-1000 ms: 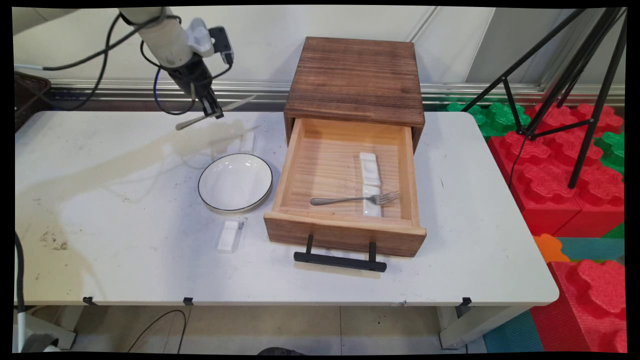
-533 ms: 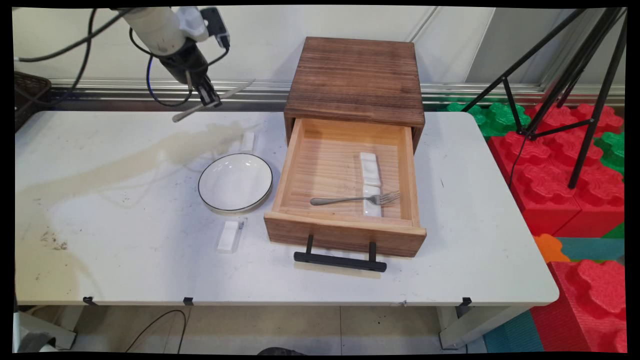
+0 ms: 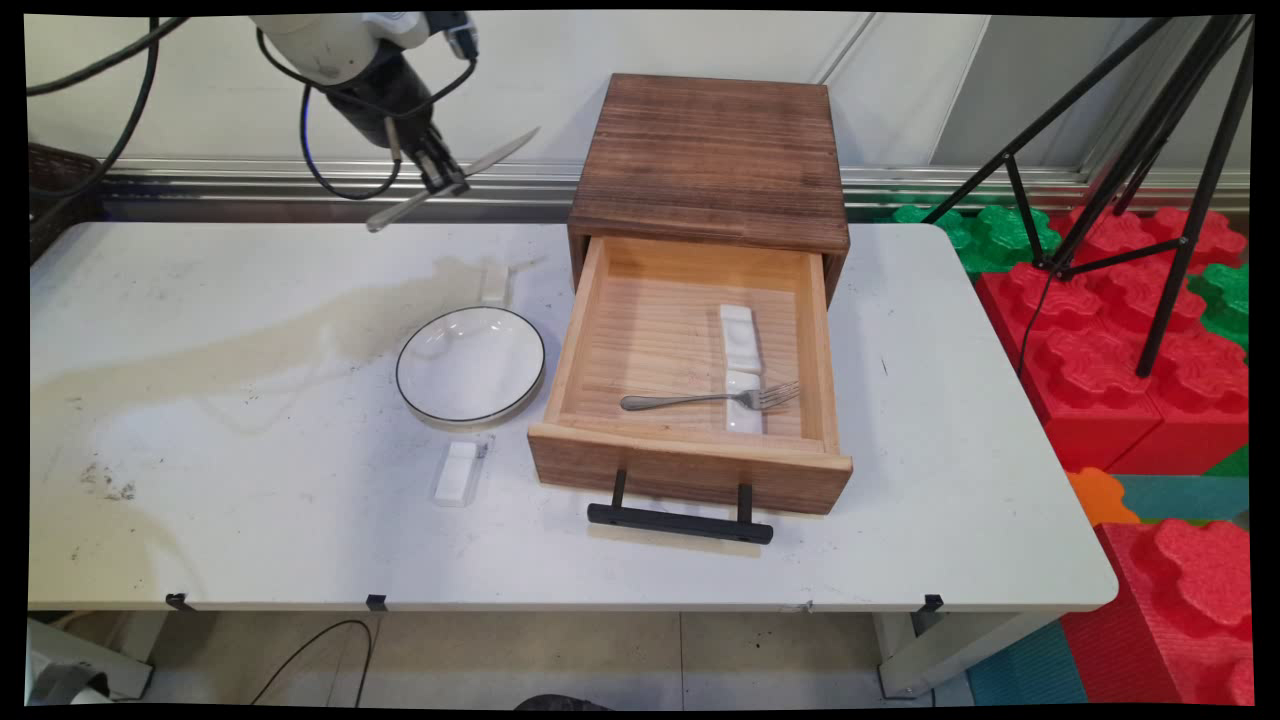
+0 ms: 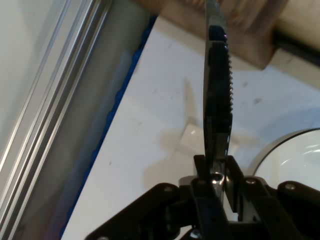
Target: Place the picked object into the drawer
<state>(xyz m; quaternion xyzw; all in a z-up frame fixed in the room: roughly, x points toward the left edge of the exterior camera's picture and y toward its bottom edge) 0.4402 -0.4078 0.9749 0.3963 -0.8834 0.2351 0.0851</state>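
The gripper [image 3: 443,183] is clamped on a table knife [image 3: 452,181] near its middle, so the knife hangs balanced and tilted, high above the table's [image 3: 250,480] far edge — its blade points toward two o'clock, at the wooden drawer box [image 3: 712,160]. Below, toward five o'clock, sits a small white rest [image 3: 495,283], then the black-rimmed bowl [image 3: 470,364]; the open drawer [image 3: 690,400] holds a fork [image 3: 710,399] propped on a rest. The hand view alone shows the knife's [image 4: 218,85] serrated edge and the fingers [image 4: 201,172] pinching it; the main view alone shows the drawer's contents.
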